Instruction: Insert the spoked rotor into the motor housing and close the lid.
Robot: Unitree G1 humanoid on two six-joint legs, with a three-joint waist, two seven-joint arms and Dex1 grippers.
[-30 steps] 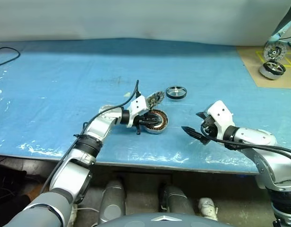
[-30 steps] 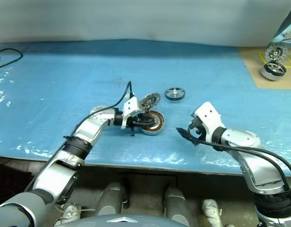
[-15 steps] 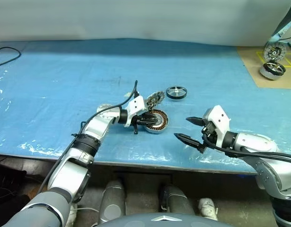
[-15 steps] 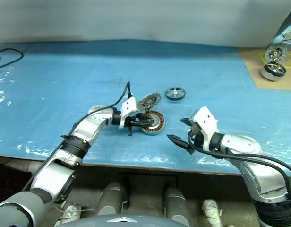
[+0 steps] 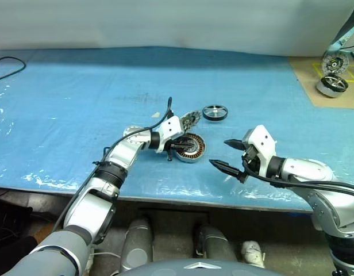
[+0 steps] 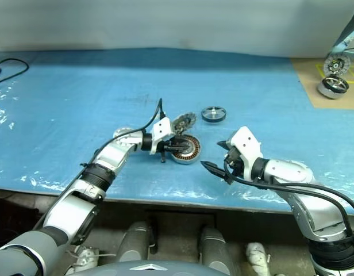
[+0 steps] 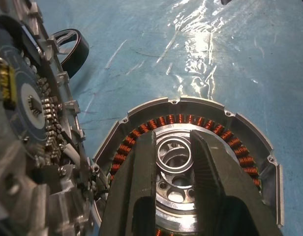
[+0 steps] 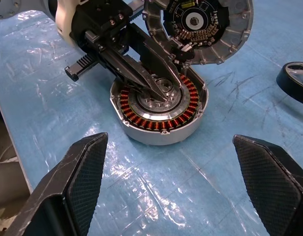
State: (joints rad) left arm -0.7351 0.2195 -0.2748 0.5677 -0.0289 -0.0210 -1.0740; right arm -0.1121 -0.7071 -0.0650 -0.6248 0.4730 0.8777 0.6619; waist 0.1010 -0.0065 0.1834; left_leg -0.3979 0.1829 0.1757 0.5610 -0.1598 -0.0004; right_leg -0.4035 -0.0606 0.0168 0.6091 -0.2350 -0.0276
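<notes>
Over the last second we have swung our right gripper (image 5: 227, 153) a little toward the middle of the blue plastic-covered table (image 5: 79, 98), turning it to face the motor housing (image 5: 190, 148), the shallow round metal cup with a ring of copper-orange windings around a silver centre; its 2 black fingers are spread wide and empty. Our left gripper (image 7: 173, 152) has stayed put over the housing's centre, its fingers nearly together with only a narrow gap, and we cannot tell whether they pinch anything. The lid (image 8: 200, 22), a round silver-grey disc with a dark circuit face, stands open and tilted at the housing's far edge. The spoked rotor (image 5: 214, 112), a small dark-banded wheel with a shiny hub, lies untouched just beyond. We judge that insertion has not begun.
</notes>
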